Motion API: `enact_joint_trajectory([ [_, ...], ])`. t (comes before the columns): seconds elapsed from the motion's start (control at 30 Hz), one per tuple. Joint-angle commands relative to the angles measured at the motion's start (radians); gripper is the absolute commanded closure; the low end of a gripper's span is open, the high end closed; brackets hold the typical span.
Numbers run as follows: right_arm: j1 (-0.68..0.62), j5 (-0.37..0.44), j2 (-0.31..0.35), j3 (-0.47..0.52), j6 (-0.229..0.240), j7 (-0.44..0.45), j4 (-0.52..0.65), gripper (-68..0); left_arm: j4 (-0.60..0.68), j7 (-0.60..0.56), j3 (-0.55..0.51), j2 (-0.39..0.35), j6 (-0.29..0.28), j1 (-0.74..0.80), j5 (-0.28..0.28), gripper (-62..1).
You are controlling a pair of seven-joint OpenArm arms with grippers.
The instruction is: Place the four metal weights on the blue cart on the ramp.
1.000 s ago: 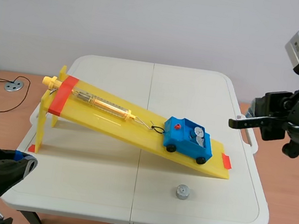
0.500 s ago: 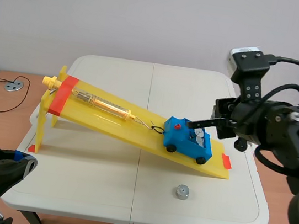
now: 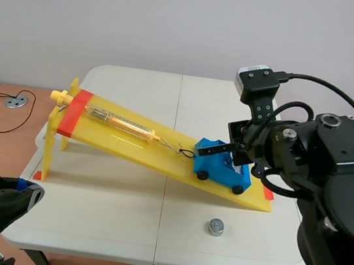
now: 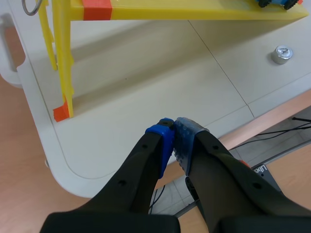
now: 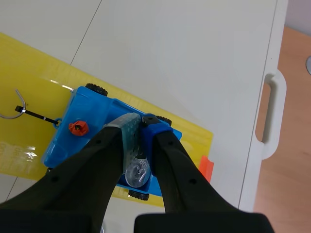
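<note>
Nearest the robot, at seven o'clock of the table [image 3: 119, 216], the left gripper [image 4: 172, 127] hangs with its fingers pressed together on nothing. One metal weight [image 3: 216, 228] lies loose at six o'clock of the blue cart [image 3: 221, 168]. Farther out, the right gripper [image 5: 141, 120], tips closed and empty, sits over the weights [image 5: 136, 171] in the cart. A downward shove could roll the cart down the ramp [image 3: 130, 140] or spill them.

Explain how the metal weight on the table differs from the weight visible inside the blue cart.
The table weight stands on the table near the low end of the ramp, in plain view. The cart weight sits in the blue cart on the ramp, half hidden under the right gripper. The table weight is not yet loaded. The cart weight is. Both are round, silvery metal.
</note>
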Motion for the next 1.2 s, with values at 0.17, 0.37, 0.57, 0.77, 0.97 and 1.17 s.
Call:
enact_joint_trajectory([
  [0.17, 0.152, -0.005, -0.021, 0.018, -0.06, 0.183, 0.014, -1.0, 0.049, -0.097, -0.011, 0.01, -0.028, -0.019, -0.074, -2.9],
  [0.37, 0.16, -0.005, -0.021, 0.016, -0.059, 0.2, 0.007, -0.9, 0.049, -0.097, -0.011, 0.01, -0.028, -0.019, -0.074, -2.9],
  [0.57, 0.16, -0.005, -0.02, -0.014, -0.055, 0.214, 0.007, -0.9, 0.049, -0.097, -0.011, 0.01, -0.028, -0.019, -0.074, -2.9],
  [0.77, 0.159, -0.005, -0.02, -0.027, -0.038, 0.212, 0.007, -7.2, 0.049, -0.097, -0.011, 0.01, -0.028, -0.019, -0.074, -2.9],
  [0.97, 0.159, 0.007, -0.013, -0.027, -0.028, 0.194, 0.015, -19.6, 0.049, -0.097, -0.011, 0.01, -0.028, -0.019, -0.074, -2.9],
  [1.17, 0.107, 0.101, 0.029, 0.006, 0.014, 0.146, 0.145, -22.0, 0.049, -0.097, -0.011, 0.01, -0.028, -0.019, -0.074, -2.9],
])
